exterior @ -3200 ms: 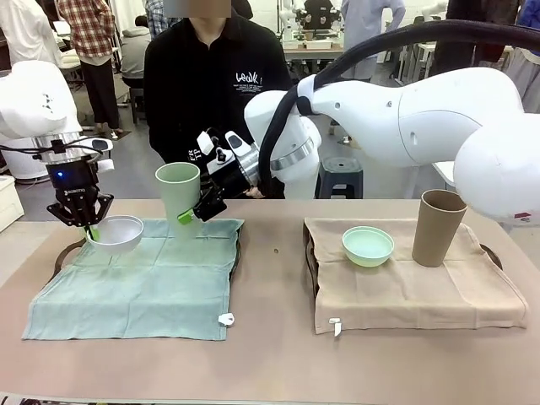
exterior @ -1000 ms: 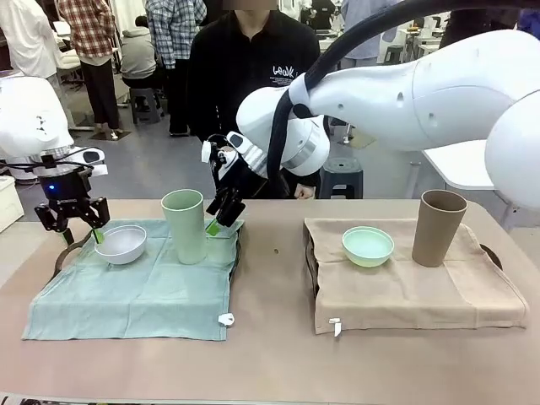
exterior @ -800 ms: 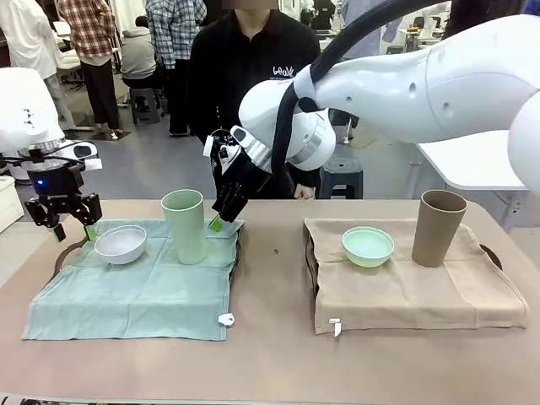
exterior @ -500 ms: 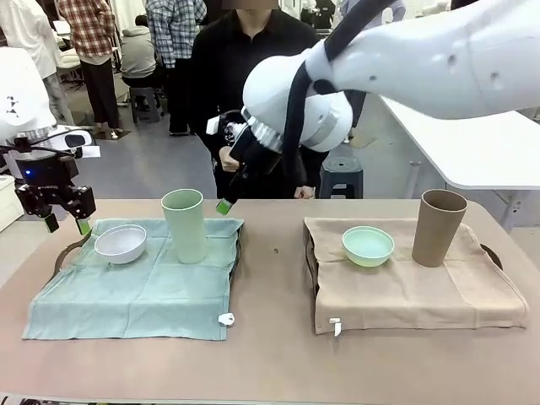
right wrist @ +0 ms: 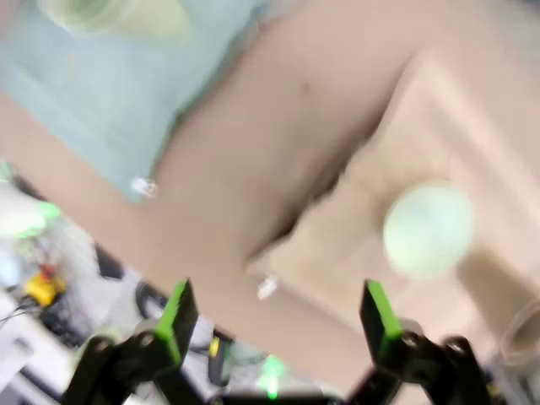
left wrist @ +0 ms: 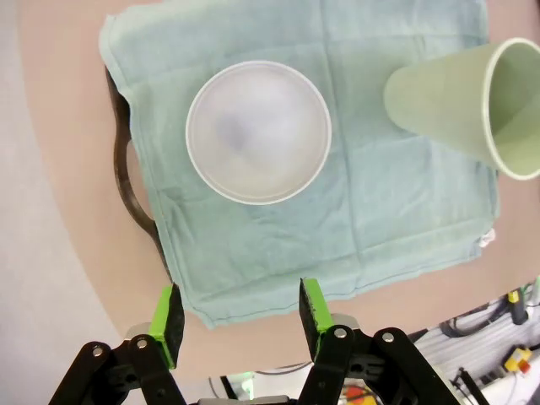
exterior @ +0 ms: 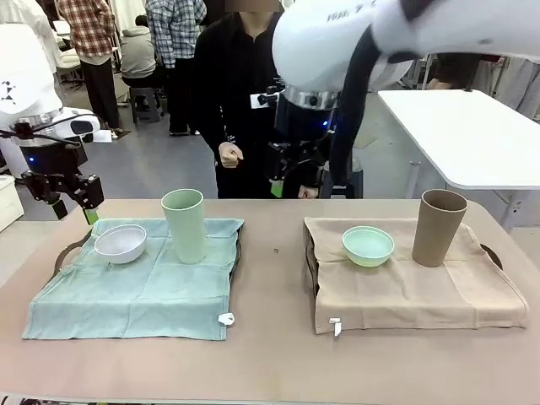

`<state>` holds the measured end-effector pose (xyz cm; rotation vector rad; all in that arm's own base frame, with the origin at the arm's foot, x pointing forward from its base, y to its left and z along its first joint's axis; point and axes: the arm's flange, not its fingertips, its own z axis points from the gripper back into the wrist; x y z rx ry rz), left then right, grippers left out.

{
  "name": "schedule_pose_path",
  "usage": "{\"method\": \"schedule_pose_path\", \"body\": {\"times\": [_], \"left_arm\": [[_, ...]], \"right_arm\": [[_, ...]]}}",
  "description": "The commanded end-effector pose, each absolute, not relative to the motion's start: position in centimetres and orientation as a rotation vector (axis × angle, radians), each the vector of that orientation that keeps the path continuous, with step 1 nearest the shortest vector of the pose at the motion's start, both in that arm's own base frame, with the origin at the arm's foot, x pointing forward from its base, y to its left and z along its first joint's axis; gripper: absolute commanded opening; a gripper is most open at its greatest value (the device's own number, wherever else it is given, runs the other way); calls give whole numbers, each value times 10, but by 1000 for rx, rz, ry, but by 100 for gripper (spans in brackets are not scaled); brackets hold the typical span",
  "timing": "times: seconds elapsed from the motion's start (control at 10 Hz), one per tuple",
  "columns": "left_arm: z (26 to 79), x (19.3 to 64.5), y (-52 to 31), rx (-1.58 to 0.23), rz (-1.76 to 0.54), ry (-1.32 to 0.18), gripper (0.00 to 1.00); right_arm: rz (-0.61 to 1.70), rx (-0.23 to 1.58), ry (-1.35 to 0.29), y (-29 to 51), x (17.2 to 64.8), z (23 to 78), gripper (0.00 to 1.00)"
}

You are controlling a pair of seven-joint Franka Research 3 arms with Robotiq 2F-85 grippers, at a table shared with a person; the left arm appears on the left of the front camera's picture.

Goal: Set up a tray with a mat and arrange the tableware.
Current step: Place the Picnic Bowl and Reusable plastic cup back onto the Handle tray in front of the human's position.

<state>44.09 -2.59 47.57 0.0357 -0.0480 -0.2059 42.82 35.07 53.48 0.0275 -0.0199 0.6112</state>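
Both arms have glossy white rounded shells. The right arm carries a thick black cable sleeve and a metal ring at the wrist, ending in a black right end effector (exterior: 297, 173). The left end effector (exterior: 63, 196) is black too, with green pads, a blue light and thin black wires. The person at the far side wears a black top.

The left gripper (exterior: 71, 196) hangs in the air above and just left of the white bowl (exterior: 121, 243), fingers pointing down, jaws apart with nothing between the green pads (left wrist: 312, 305). The right arm reaches high across the middle, well up and right of that bowl; the right gripper (right wrist: 274, 319) is spread wide and empty. The person's hand (exterior: 229, 154) is loosely curled at waist height.
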Motion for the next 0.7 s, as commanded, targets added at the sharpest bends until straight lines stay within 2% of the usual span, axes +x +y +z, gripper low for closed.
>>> {"method": "schedule_pose_path", "body": {"times": [0.0,0.1,0.2,0.6], "left_arm": [[485,425,-33,45,-199,-82,71],[491,418,-31,30,-172,-92,71],[484,437,-30,38,-212,-67,71],[484,437,-30,38,-212,-67,71]], "right_arm": [[475,-17,189,374,408,558,100],[611,28,-20,351,428,535,100],[611,28,-20,351,428,535,100],[611,28,-20,351,428,535,100]]}}
